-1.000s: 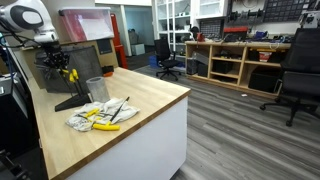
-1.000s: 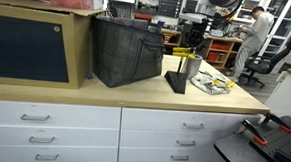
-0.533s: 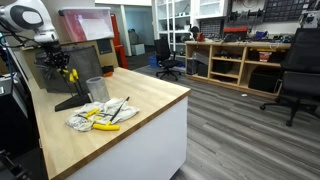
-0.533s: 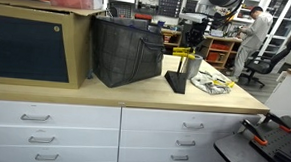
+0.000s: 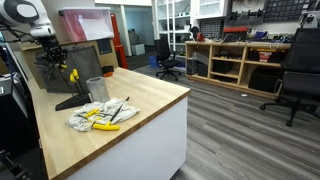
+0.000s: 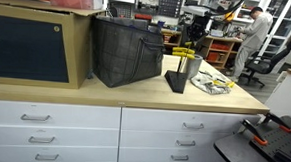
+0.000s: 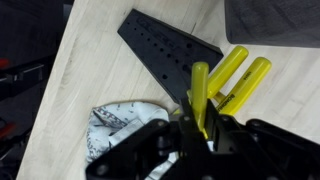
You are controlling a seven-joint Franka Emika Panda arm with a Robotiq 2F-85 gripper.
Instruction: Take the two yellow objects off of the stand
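In the wrist view my gripper [image 7: 200, 135] is shut on one yellow-handled tool [image 7: 199, 92], whose handle sticks up between the jaws. Two other yellow-handled tools lie just to the right, over the edge of the dark perforated stand [image 7: 160, 45]. In both exterior views the gripper [image 5: 53, 52] [image 6: 194, 39] is at the top of the stand [image 5: 68, 98] [image 6: 174, 83]. Yellow handles show there [image 5: 72, 74] [image 6: 179, 52]. I cannot tell whether the held tool still touches the stand.
A grey metal cup [image 5: 96, 89] stands beside the stand. A crumpled white cloth [image 5: 98, 116] with longer yellow-handled tools lies near the counter's front edge; it also shows in the wrist view [image 7: 115, 125]. A dark bag [image 6: 127, 50] and a blue-fronted box [image 6: 32, 45] stand farther along the counter.
The arm and gripper have risen slightly at the stand. The cup, cloth and stand have not moved.
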